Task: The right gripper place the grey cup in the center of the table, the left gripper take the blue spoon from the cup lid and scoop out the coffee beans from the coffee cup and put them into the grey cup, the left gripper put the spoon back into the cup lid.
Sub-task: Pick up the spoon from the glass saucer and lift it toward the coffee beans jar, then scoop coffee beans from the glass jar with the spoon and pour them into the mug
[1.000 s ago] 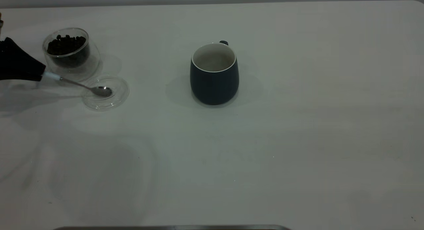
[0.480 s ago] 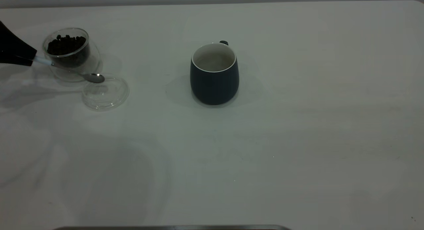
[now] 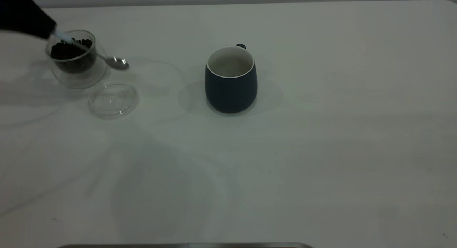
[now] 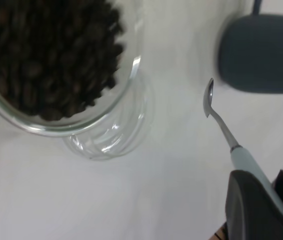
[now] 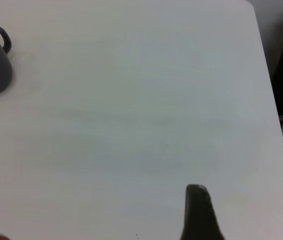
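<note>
At the exterior view's upper left, the left gripper (image 3: 50,33) pinches the blue spoon (image 3: 107,59) by its handle, held above the coffee cup (image 3: 75,60) of coffee beans (image 3: 69,48). The cup lid (image 3: 113,99) lies just below. The grey cup (image 3: 231,80) stands mid-frame on the table (image 3: 339,133).

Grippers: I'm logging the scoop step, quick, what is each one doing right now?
Left gripper: shut on the blue spoon, held above the coffee cup.
Right gripper: only one fingertip shows over the bare table; part open and empty; whether it is moving cannot be told.
</note>
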{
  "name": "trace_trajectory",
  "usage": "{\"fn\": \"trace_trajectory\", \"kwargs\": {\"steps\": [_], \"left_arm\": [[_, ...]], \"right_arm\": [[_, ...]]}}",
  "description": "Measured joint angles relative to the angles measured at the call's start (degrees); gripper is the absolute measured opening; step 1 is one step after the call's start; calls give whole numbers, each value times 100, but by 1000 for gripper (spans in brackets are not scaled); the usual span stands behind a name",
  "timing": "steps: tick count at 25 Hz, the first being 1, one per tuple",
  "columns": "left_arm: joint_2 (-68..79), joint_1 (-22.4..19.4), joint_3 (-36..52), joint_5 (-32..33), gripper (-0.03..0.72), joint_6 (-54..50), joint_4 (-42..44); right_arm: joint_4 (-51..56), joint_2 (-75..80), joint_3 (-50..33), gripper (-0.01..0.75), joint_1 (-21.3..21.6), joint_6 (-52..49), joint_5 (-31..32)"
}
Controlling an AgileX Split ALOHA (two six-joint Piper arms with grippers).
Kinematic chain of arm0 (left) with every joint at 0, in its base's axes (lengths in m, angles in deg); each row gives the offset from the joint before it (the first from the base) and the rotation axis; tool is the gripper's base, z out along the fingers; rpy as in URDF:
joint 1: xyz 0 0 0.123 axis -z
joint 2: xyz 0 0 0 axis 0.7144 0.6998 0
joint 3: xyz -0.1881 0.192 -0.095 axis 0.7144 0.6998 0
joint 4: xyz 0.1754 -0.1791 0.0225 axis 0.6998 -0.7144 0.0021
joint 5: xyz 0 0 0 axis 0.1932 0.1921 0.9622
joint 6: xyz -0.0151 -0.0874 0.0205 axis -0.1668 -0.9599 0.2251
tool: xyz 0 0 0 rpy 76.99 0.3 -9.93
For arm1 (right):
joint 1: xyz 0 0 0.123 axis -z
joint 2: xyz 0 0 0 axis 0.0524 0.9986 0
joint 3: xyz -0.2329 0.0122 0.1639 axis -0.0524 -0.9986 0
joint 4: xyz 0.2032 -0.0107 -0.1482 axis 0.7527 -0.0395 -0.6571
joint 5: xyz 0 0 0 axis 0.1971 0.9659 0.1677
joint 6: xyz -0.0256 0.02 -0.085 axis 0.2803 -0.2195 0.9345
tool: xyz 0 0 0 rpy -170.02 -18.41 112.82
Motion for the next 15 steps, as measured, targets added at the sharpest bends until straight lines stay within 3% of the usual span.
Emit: {"fn": "trace_trajectory", "kwargs": {"steps": [10, 15], "left_arm": [[-731, -983, 5, 0, 134, 151, 191], [-664, -1092, 5, 0, 133, 750, 24]], "right_arm": [[0, 0, 0, 459, 0, 0, 0], [0, 0, 0, 459, 0, 0, 0]]}}
